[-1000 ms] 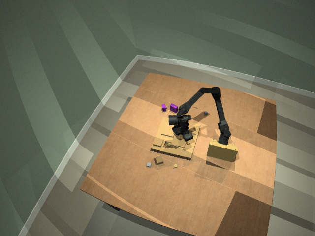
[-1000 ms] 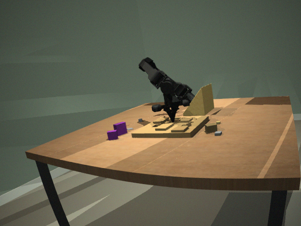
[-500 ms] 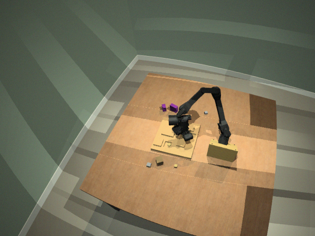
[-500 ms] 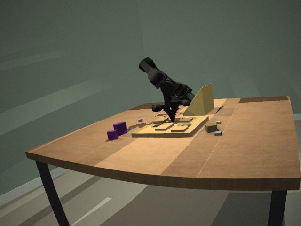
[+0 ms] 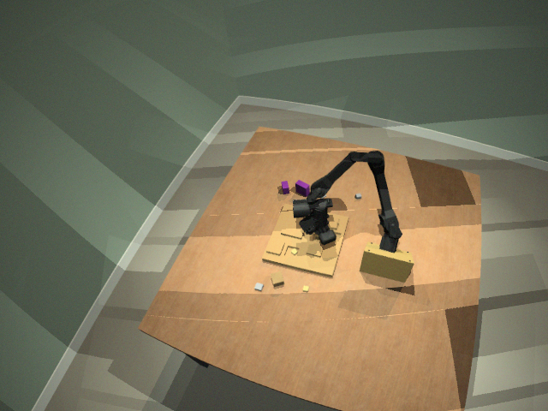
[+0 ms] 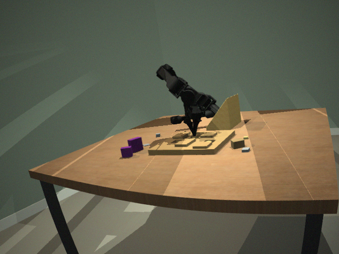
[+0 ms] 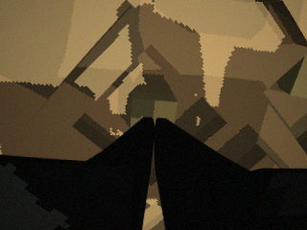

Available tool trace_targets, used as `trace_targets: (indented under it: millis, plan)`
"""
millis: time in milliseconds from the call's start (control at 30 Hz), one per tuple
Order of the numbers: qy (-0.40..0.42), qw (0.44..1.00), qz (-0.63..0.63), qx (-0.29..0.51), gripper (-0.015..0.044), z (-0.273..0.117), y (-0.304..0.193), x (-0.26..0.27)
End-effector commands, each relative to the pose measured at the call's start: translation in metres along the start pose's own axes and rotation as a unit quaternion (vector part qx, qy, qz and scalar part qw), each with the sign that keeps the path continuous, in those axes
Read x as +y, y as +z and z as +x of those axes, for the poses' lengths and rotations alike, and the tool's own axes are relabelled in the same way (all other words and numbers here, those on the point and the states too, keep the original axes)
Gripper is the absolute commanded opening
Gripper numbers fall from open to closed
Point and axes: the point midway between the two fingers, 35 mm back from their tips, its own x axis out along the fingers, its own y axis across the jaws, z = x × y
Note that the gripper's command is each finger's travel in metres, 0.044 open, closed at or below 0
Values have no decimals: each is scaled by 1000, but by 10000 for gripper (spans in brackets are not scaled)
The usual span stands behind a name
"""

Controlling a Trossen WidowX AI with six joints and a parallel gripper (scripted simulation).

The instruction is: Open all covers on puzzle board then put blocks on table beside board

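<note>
The tan puzzle board lies flat, with low covers of its own colour. One cover and an L-shaped cover show plainly; the arm and shadows hide others. A small yellow block shows on the board. My gripper is shut and empty, its tips low over the board. A small greenish square shows just beyond the tips; whether they touch is unclear. Beside the board lie a yellow block and a grey-blue block.
A tan box lies near those blocks. Two purple boxes stand past the board's opposite side. Another grey-blue block lies apart. A tall tan wedge stands by the arm's base.
</note>
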Motion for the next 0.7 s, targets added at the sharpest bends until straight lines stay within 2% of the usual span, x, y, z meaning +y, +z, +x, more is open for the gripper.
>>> trace_targets:
  millis: [0, 133, 367, 667]
  plan:
    - [1, 1000, 0, 0, 53, -2, 0, 0]
    - [2, 1000, 1, -1, 144, -22, 2, 0]
    - [3, 1000, 2, -1, 144, -55, 1, 0]
    - [3, 1000, 3, -1, 144, -42, 1, 0]
